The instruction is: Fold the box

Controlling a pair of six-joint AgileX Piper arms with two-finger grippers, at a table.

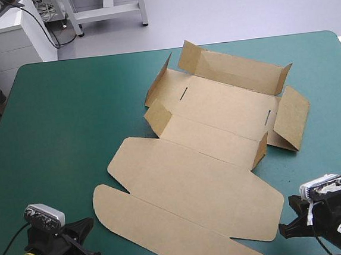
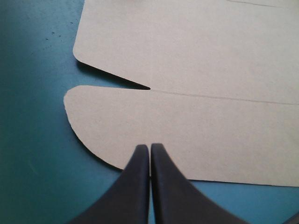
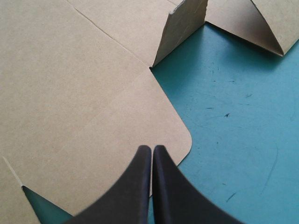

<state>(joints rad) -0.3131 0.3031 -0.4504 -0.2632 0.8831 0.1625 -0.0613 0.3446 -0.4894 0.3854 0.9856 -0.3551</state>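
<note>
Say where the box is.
In the high view the box lies just right of the table's centre, flat lid end between the left gripper and right gripper, raised walls toward the far edge.

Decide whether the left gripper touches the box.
It does not. In the left wrist view the shut left gripper overlaps the box, but its height above it is not shown; the high view shows it just left of the box, not touching.
</note>
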